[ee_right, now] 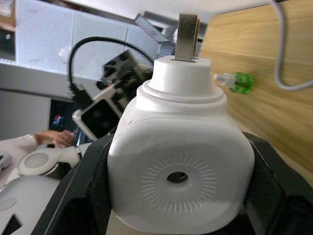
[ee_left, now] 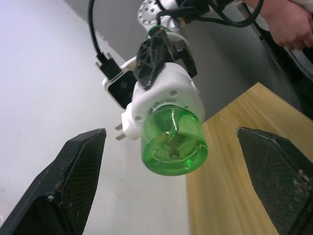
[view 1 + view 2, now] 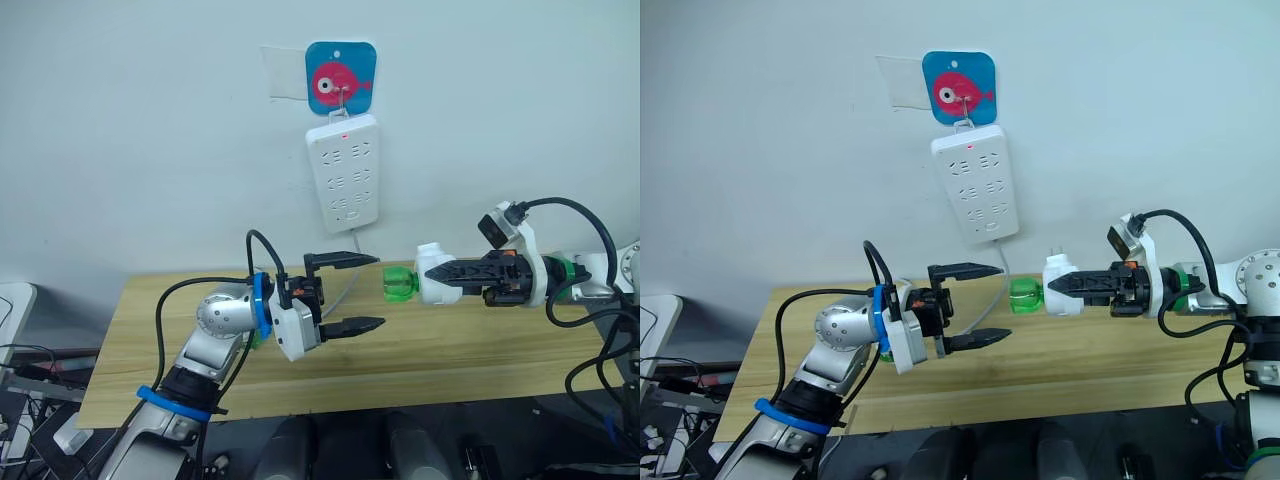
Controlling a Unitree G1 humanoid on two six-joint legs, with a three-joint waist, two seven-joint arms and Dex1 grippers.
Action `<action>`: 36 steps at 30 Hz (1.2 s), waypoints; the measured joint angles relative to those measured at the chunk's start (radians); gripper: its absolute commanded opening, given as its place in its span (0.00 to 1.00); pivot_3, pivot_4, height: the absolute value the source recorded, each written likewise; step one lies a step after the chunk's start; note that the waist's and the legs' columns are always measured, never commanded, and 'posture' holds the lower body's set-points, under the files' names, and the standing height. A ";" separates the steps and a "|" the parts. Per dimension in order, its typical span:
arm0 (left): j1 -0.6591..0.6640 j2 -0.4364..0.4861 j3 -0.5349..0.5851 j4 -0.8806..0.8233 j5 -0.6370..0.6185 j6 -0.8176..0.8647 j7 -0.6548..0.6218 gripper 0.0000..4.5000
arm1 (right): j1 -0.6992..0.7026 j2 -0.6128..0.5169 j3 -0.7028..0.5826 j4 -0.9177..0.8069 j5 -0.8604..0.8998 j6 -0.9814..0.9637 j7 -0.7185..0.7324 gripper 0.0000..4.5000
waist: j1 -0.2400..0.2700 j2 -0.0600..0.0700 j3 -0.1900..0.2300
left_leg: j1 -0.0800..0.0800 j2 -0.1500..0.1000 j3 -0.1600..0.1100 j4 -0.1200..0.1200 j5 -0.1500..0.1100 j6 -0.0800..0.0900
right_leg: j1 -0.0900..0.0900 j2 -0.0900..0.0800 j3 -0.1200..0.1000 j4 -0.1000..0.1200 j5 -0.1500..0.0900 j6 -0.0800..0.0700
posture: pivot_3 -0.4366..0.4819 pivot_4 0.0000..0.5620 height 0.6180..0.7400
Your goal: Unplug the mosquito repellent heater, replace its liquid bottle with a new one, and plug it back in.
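So I've got the small white rounded plastic mosquito repellent heater [image 3: 437, 276] clamped in the right gripper [image 3: 462, 274], centre-right of the frame, held up off the light wooden tabletop [image 3: 420, 355] with its translucent green liquid bottle [image 3: 399, 283] sticking out sideways toward the other arm. Makes sense to me: the bottle end faces the left gripper [image 3: 354, 293], whose fingers are spread wide apart with nothing between them, just beside the bottle and roughly level with it, so I'd say I'm set up to grab and twist the old bottle out. The prongs [image 2: 119, 132] are bare, so the unit is clearly unplugged from the long white multi-socket power strip [image 3: 343, 172] hanging on the wall at top centre under the blue square hook plate with a pink fish [image 3: 340, 77]. In the right wrist view there's a second small green bottle [image 1: 236, 82] lying on the table, probably the new one. Room-wise, open air all around both grippers; the strip's grey cable [image 3: 350, 285] drops down just behind the left fingers, so I'd mind that. A person's hand [image 2: 288, 22] sits in the upper right corner of the left wrist view, well clear.
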 measured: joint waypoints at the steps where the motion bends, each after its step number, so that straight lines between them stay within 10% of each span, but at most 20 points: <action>1: -0.010 -0.008 -0.003 0.026 0.013 -0.027 0.005 0.99 | 0.000 0.004 0.000 -0.005 0.017 0.000 -0.012 0.67 | -0.001 0.000 0.000 | 0.000 0.000 0.000 0.000 0.000 0.000 | 0.000 0.001 0.000 0.000 0.000 0.000 | 0.34 0.35 1.00; 18: -0.129 -0.048 -0.038 0.183 0.093 -0.186 0.107 0.99 | 0.011 0.011 0.041 -0.027 0.172 -0.053 -0.150 0.67 | -0.019 0.000 0.000 | 0.000 0.001 -0.001 0.001 0.000 0.000 | 0.000 0.005 -0.001 0.001 0.000 0.000 | 0.33 0.36 1.00; 26: -0.143 -0.044 -0.065 0.209 0.097 -0.197 0.119 0.53 | 0.019 -0.006 0.055 -0.034 0.205 -0.072 -0.172 0.67 | -0.022 0.000 0.000 | 0.000 0.001 -0.002 0.001 0.000 0.000 | 0.000 0.005 -0.001 0.001 0.000 0.000 | 0.33 0.36 1.00; 30: -0.143 -0.038 -0.075 0.208 0.088 -0.192 0.120 0.50 | 0.038 -0.013 0.061 -0.042 0.221 -0.089 -0.174 0.67 | -0.023 0.000 0.000 | 0.000 0.001 -0.002 0.001 0.000 0.000 | 0.000 0.005 -0.001 0.001 0.000 0.000 | 0.33 0.34 1.00; 36: -0.085 0.007 -0.151 -0.009 -0.267 0.368 0.012 0.50 | 0.033 -0.031 0.061 -0.044 0.207 -0.102 -0.168 0.67 | -0.027 0.000 0.000 | 0.000 0.001 -0.003 0.001 0.000 0.000 | 0.000 0.005 -0.001 0.002 0.000 0.000 | 0.32 0.35 1.00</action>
